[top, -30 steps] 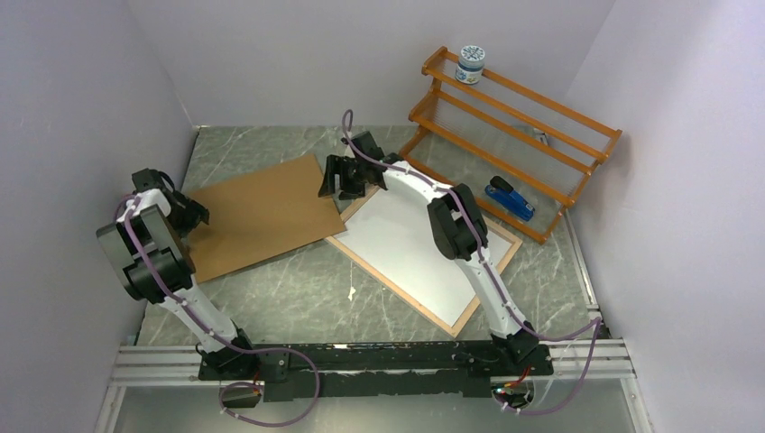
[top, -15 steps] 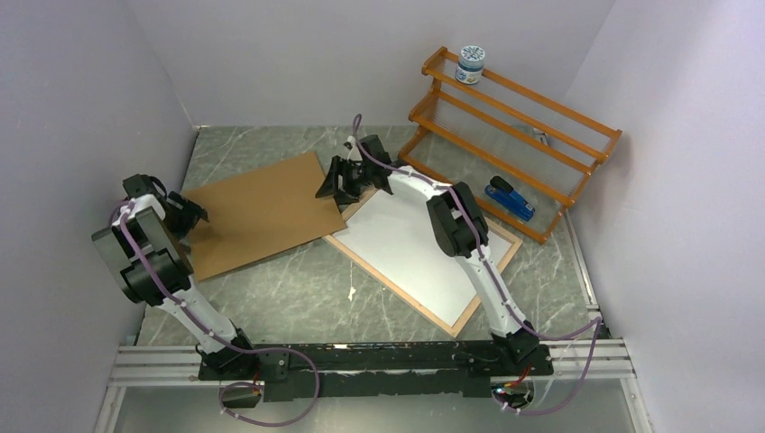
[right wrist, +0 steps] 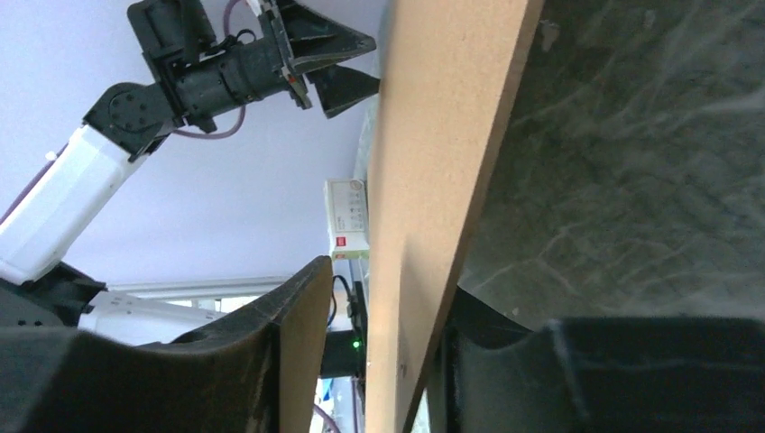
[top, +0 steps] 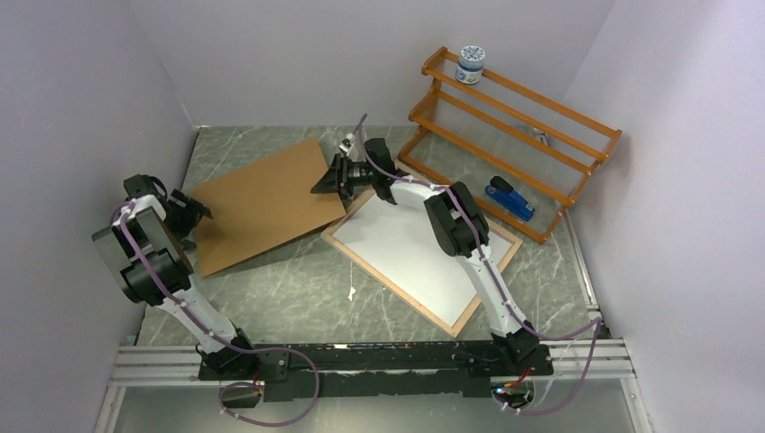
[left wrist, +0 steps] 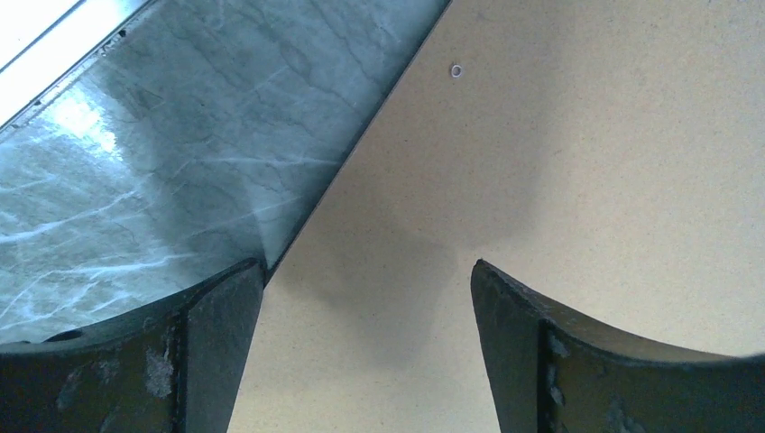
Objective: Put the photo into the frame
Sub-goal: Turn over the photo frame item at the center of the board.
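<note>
The frame (top: 493,271) lies back up on the table, its light wood rim showing. A plain white sheet (top: 410,244) fills it, which looks like the photo's back; no print shows. The brown hardboard panel (top: 257,203) lies left of the frame, its right edge raised. My right gripper (top: 332,178) straddles that edge with its jaws apart. In the right wrist view (right wrist: 388,289) the panel (right wrist: 433,135) rests against one finger, with a gap to the other. My left gripper (top: 187,213) is open over the panel's left edge, seen in the left wrist view (left wrist: 365,271).
An orange wooden rack (top: 514,126) stands at the back right with a jar (top: 470,63) on top and a blue stapler (top: 510,200) at its foot. A small white scrap (top: 351,293) lies on the marble table (top: 298,289). Walls close in on both sides.
My right gripper has turned from a slant to lying nearly level at the panel's right edge. That edge has risen and come off the frame's corner. The left gripper has shifted slightly.
</note>
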Tool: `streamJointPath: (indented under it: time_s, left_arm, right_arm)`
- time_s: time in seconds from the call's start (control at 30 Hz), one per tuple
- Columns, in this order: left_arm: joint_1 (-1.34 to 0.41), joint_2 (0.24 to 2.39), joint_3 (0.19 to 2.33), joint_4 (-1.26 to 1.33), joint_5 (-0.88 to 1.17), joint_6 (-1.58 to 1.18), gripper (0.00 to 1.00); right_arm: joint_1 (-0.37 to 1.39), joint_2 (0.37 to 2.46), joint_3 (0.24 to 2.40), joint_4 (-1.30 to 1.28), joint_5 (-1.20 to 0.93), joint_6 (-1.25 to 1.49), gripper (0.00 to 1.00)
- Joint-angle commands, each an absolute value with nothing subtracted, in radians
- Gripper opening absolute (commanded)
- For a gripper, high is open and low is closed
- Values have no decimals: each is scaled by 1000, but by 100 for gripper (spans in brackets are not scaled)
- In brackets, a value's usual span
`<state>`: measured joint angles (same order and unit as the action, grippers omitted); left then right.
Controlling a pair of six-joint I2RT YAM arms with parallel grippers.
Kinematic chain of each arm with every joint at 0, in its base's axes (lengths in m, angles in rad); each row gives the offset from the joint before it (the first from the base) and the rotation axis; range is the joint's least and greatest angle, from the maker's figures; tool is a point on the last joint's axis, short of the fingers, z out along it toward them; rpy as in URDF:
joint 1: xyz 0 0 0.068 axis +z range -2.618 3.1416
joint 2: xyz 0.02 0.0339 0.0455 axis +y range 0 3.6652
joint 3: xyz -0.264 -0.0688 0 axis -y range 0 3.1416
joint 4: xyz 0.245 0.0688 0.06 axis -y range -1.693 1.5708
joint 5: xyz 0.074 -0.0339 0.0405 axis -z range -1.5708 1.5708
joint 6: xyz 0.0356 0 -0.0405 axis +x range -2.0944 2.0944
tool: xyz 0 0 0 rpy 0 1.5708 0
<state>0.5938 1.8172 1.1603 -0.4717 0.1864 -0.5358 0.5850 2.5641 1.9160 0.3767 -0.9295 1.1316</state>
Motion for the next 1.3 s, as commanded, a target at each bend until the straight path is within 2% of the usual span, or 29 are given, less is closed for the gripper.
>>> streamJointPath:
  time_s: [0.0,0.1,0.27,0.53,0.87,0.9,0.97,1.13,1.27]
  left_arm:
    - [584,1838,1137,-473,269,-554,89]
    - [584,1824,1151,-485,276,-555,89]
    - [577,1768,1200,-526,292,-553,90]
    - [465,1646,1338,-583,373,-430,92]
    - [126,1438,1375,-542,364,-81,93]
    - [109,1413,1359,-516,382,-51,92]
    - [94,1367,1303,-457,447,15,84]
    - [79,1292,1187,-276,665,140,75]
    - [-11,1262,1148,-240,744,283,75]
  right_arm:
    - [603,2477,1908,484,-987,1157,37]
    - [601,2429,1876,439,-933,1099,19]
    - [591,2324,1839,323,-821,984,0]
    - [538,2175,1795,255,-714,1059,0]
    - [454,2010,1801,8,-636,1177,0]
    - [446,1994,1797,-18,-630,1188,0]
    - [431,1963,1800,-101,-604,1196,0]
    - [410,1896,1816,-263,-582,1193,0]
    - [404,1850,1814,-316,-598,1208,0]
